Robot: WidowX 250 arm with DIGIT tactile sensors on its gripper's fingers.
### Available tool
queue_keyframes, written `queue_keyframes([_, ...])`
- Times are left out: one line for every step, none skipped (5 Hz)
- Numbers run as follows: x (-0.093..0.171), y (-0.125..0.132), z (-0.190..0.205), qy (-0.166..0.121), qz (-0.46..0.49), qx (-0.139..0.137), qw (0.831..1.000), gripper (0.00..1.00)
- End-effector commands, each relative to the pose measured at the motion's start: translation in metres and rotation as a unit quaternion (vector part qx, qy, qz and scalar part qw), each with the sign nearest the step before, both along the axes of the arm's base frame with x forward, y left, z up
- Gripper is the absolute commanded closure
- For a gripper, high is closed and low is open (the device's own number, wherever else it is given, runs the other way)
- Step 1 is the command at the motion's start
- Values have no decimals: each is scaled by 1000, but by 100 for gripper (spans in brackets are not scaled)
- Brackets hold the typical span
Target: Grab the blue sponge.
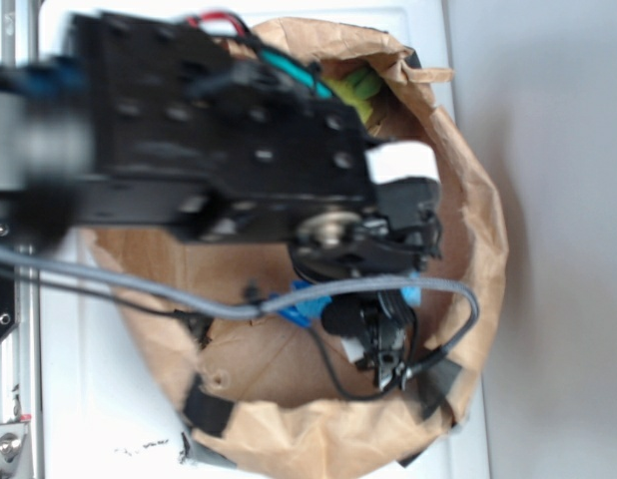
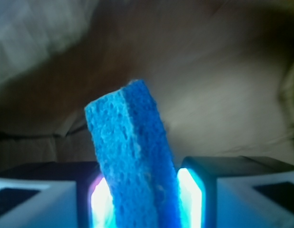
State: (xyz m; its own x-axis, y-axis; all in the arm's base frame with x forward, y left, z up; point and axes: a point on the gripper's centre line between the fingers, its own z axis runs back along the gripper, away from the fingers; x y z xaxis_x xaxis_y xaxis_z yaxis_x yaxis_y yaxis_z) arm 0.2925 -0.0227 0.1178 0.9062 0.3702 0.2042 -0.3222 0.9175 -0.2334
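Observation:
The blue sponge (image 2: pixel 132 156) is a porous slab standing on edge between my two fingers, tilted a little to the left. My gripper (image 2: pixel 143 194) is shut on it, with a lit pad pressed against each side. In the exterior view the gripper (image 1: pixel 383 344) reaches down into a brown paper container (image 1: pixel 468 200). There the sponge (image 1: pixel 299 302) shows only as blue patches behind a grey cable; most of it is hidden by the arm.
The paper container's crumpled walls ring the gripper, with black tape patches (image 1: pixel 207 407) along the near rim. A yellow-green object (image 1: pixel 353 88) lies at its far side. A grey cable (image 1: pixel 139 289) crosses in front. The container rests on a white surface (image 1: pixel 99 399).

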Motion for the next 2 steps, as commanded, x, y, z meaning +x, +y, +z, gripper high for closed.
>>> queue_keyframes([-27,44,40,-57,35,84,994,100])
queue_keyframes([-36,51,40,-66,15,87,994,100])
